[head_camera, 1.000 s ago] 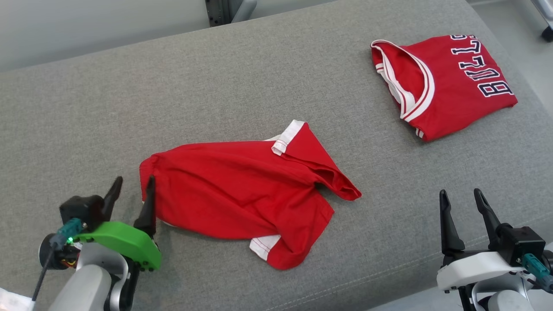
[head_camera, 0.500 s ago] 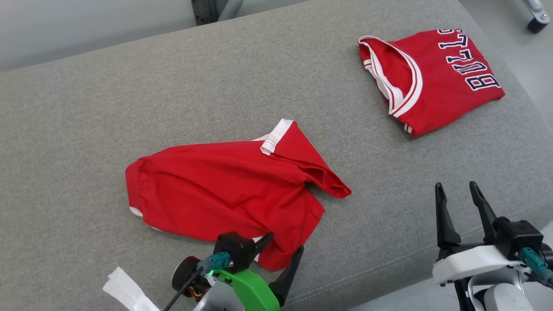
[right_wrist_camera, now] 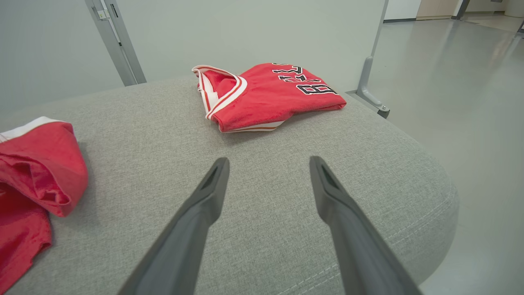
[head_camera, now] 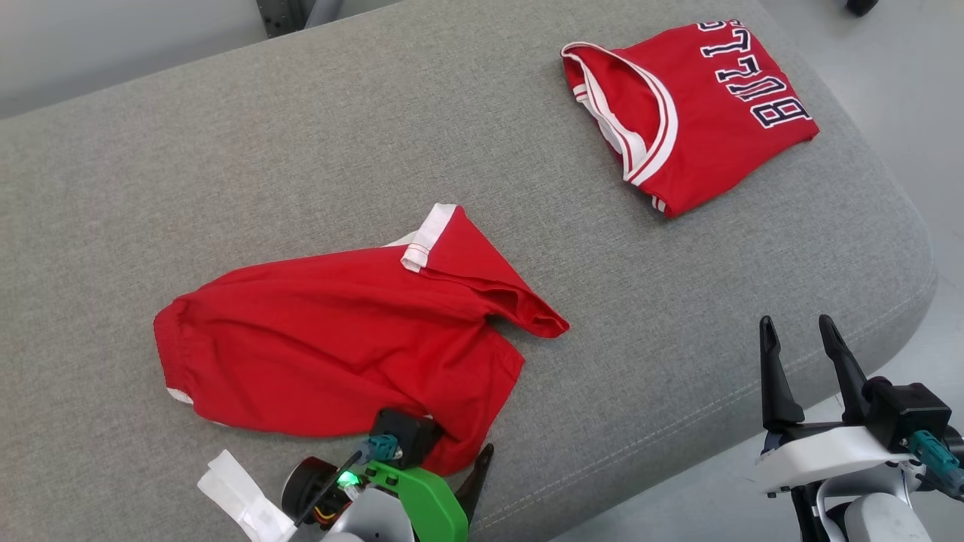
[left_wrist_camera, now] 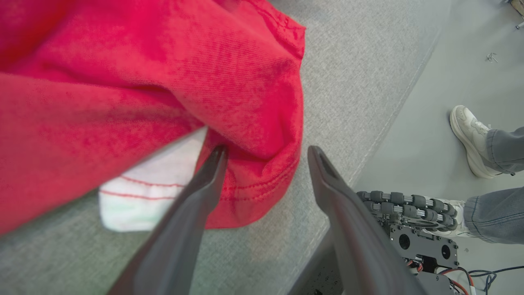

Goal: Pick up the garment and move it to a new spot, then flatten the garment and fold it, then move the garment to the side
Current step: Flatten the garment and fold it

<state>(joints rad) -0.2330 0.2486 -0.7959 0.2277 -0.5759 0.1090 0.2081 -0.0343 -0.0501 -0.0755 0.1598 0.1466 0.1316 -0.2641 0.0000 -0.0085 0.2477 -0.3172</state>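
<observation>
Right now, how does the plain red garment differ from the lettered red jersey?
The plain garment lies loose and rumpled; the jersey is folded. The plain garment shows no print; the jersey bears dark lettering. The plain garment sits by the left gripper, the jersey farther off. Both are red with white trim.

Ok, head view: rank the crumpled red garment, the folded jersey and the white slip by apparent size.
Largest: crumpled red garment.
Next: folded jersey, though it lies farther away.
Smallest: white slip, despite being nearest.
</observation>
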